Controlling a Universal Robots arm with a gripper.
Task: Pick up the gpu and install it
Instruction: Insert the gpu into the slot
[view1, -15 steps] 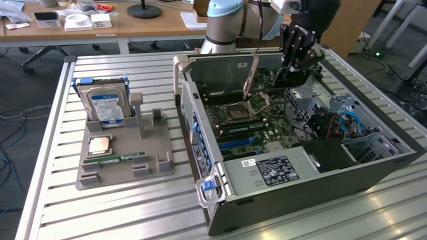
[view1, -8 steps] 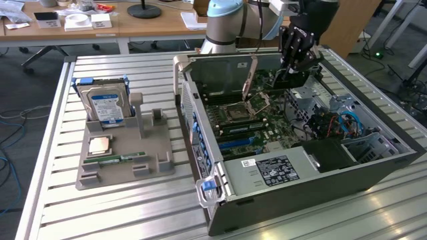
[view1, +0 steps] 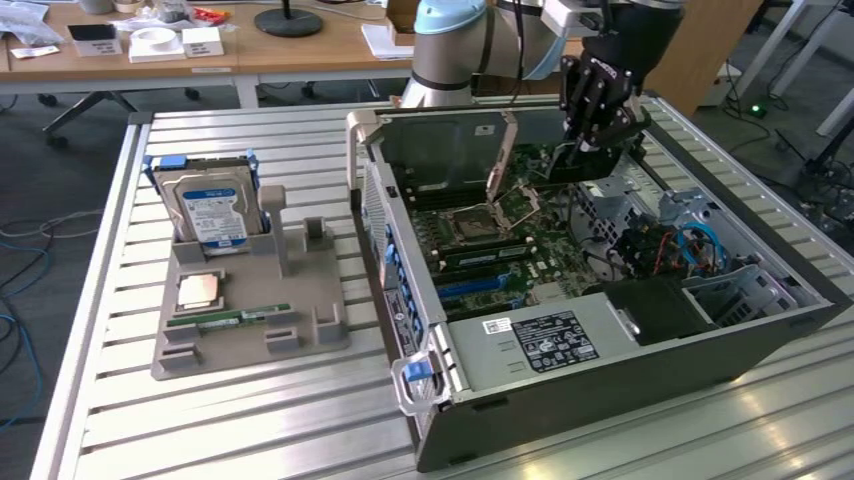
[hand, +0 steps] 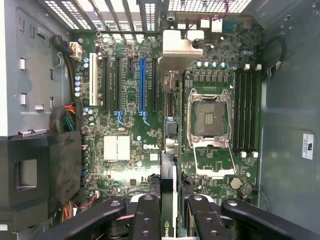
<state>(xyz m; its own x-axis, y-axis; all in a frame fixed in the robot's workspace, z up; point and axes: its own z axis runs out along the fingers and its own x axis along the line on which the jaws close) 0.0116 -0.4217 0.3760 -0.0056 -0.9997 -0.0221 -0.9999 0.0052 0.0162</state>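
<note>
Hovering over the open black-and-grey metal PC case (view1: 627, 385) at upper right of the exterior view, the jaws are clamped on the thin, flat, dark-faced gpu (view1: 587, 165). The card hangs edge-down above the green motherboard (view1: 534, 265) and is not seated yet. In the wrist view the gpu (hand: 169, 210) shows as a narrow strip between the black fingers (hand: 145, 220).

Risks, as judged from here:
- Card edge looks to sit beside the long blue plastic expansion slot (hand: 142, 82), not clearly over it. Going down off-line would put the connector on board parts or caps instead of in a slot.
- Open silver CPU socket (hand: 210, 120) w/ raised lever is just beside the card's line. A sideways drift could hit the lever or the bare contacts.
- Grip is on a thin edge, so the card may pivot or slip when pushed, giving a tilted insert that jams or seats halfway.
- Card end could catch the case's rear wall.
- Coloured cable bundle (hand: 67, 120) is near the slots and may snag.

Silver hard drive w/ blue-white label (view1: 214, 212) stands in the grey plastic holder (view1: 240, 350) on the slatted metal desk (view1: 200, 430), well apart, so no conflict there.
</note>
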